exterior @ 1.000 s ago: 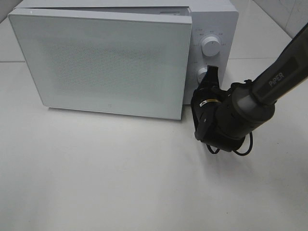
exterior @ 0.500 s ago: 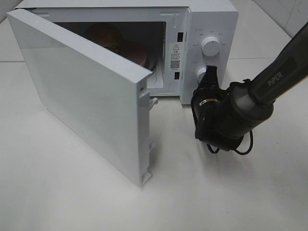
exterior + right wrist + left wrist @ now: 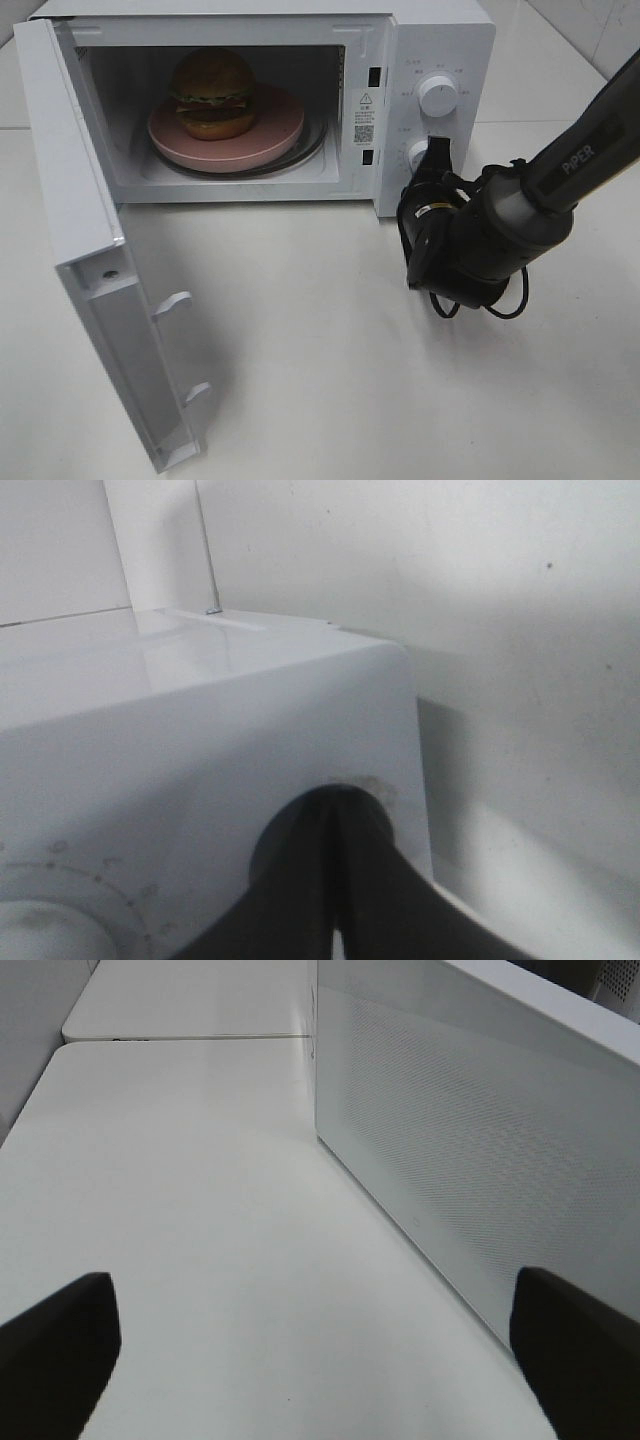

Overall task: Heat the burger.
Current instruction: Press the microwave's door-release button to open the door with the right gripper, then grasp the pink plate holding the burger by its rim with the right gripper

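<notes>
Shows burger (image 3: 213,92) on plate (image 3: 275,140) inside microwave (image 3: 440,40), on the turntable (image 3: 312,152), presumably for even heating. Has door (image 3: 75,220) standing wide open, so not yet ready to run; needs closing first. Places right gripper (image 3: 437,158) fully closed, gripping nothing, tips at lower knob (image 3: 416,155) and seemingly touching it, likely having just pressed it to open the door. Places left gripper (image 3: 310,1295) spread to its widest, empty, just beside door's outer face, perhaps ready to push it to.
</notes>
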`<action>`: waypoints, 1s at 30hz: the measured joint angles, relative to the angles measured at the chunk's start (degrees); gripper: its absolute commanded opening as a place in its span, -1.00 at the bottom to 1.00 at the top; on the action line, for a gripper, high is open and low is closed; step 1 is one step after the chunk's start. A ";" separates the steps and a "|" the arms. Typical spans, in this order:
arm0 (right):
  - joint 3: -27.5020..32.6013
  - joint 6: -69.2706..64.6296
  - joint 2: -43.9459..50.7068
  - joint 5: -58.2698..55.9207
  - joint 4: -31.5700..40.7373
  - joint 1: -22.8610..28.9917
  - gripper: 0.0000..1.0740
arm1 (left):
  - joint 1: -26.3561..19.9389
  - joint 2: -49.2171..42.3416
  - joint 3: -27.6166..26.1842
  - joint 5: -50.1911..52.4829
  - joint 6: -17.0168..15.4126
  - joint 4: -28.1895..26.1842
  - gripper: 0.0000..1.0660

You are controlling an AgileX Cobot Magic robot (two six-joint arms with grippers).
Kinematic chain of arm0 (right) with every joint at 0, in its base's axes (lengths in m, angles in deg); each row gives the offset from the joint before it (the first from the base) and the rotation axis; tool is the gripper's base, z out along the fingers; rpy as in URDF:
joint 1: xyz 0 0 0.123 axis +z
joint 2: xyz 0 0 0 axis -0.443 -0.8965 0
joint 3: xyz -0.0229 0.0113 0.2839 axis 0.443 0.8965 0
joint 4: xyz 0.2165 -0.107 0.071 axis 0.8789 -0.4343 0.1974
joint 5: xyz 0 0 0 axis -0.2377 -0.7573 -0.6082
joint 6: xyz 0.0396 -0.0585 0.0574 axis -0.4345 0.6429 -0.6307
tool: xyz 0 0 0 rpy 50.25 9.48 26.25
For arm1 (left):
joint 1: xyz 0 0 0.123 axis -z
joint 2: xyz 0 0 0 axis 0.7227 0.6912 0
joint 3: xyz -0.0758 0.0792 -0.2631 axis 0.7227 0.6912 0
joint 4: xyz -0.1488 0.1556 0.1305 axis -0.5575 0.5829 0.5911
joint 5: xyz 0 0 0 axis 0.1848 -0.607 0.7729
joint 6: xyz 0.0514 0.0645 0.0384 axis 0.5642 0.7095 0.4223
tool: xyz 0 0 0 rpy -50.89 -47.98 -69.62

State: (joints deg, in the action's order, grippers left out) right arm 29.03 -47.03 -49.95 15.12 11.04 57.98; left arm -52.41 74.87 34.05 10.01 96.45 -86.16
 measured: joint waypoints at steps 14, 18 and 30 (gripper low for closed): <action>6.13 1.32 6.36 -4.64 -8.77 -1.32 -1.00 | 0.00 0.00 0.00 0.00 0.00 0.00 0.84; 8.37 3.90 9.45 -6.59 -9.05 -1.32 -1.00 | 0.00 0.00 0.00 0.00 0.00 0.00 0.84; 14.21 27.27 24.64 -26.76 -9.22 -1.32 -1.00 | 0.00 0.00 0.00 0.00 0.00 0.00 0.84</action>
State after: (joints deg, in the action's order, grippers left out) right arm 43.24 -19.76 -25.31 -11.64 1.82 56.66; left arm -52.41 74.87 34.05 10.01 96.45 -86.16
